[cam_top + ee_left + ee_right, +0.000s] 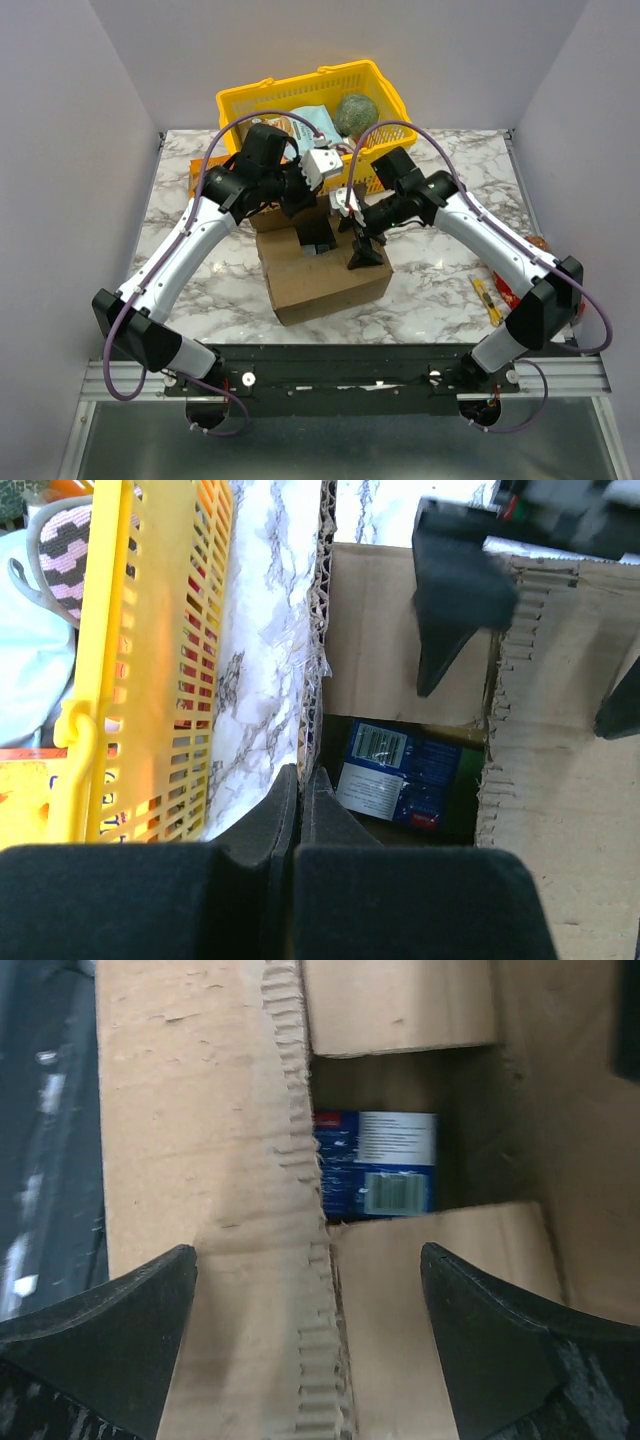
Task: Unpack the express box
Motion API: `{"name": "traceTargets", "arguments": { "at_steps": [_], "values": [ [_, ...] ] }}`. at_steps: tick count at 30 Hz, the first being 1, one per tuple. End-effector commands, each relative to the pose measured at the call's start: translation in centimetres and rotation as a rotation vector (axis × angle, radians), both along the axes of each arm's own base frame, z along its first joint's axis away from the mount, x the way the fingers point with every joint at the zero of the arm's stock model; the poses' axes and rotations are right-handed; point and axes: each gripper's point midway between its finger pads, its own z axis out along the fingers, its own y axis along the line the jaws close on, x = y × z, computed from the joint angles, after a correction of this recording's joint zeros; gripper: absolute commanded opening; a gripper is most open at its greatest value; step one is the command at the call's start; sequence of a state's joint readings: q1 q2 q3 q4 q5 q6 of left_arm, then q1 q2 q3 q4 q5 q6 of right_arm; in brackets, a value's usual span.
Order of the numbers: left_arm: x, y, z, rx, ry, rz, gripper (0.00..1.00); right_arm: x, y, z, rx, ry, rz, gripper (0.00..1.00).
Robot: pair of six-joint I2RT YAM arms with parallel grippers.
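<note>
The express box is a brown carton standing mid-table with its flaps partly raised. My left gripper is at the box's far left side, shut on the corrugated edge of a flap, which runs up between its fingertips. My right gripper hovers open over the right flaps, a finger on either side of the seam, touching nothing. Through the gap between the flaps a blue packet with a barcode lies inside the box.
A yellow plastic basket stands just behind the box, holding snack bags and a green round thing. A yellow box cutter and a red bag lie on the marble top at the right, near the right arm.
</note>
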State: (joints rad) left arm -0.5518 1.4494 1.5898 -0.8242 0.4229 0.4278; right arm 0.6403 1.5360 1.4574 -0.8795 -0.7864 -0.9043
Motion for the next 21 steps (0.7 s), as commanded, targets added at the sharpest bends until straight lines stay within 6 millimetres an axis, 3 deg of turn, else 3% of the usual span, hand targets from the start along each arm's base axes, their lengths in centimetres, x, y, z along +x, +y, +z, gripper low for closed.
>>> {"name": "traceTargets", "arguments": {
  "at_steps": [1,10,12,13,15,16,17,19,20,21],
  "values": [
    [0.0,-0.5,2.0,-0.083,0.004,0.025,0.00,-4.1,-1.5,-0.5,-0.106,0.217,0.095,0.98],
    [2.6,0.4,1.3,-0.085,0.015,0.126,0.00,-7.9,-5.6,1.4,-0.233,0.281,0.120,0.82],
    [2.7,0.4,0.9,-0.090,0.032,0.134,0.00,-8.3,-6.1,2.0,-0.211,0.214,0.137,0.82],
    [2.6,0.4,0.5,-0.090,0.045,0.141,0.00,-8.3,-6.2,3.4,-0.158,0.127,0.131,0.81],
    [2.6,0.4,0.3,-0.101,0.067,0.148,0.00,-8.2,-7.1,2.5,-0.173,0.058,0.109,0.81],
    [2.7,0.5,0.1,-0.115,0.088,0.165,0.00,-8.1,-7.1,3.7,-0.123,-0.050,0.100,0.81],
    [2.8,0.6,0.0,-0.121,0.096,0.177,0.00,-8.5,-7.7,1.9,-0.147,-0.054,0.108,0.80],
    [3.1,1.0,0.0,-0.136,0.112,0.201,0.00,-8.0,-8.2,1.2,-0.144,-0.169,0.095,0.80],
    [3.2,1.1,-0.1,-0.144,0.128,0.219,0.00,-8.4,-8.9,2.0,-0.113,-0.249,0.093,0.80],
    [3.3,1.2,-0.1,-0.152,0.137,0.227,0.00,-8.7,-9.6,0.2,-0.137,-0.258,0.090,0.80]
  ]
}}
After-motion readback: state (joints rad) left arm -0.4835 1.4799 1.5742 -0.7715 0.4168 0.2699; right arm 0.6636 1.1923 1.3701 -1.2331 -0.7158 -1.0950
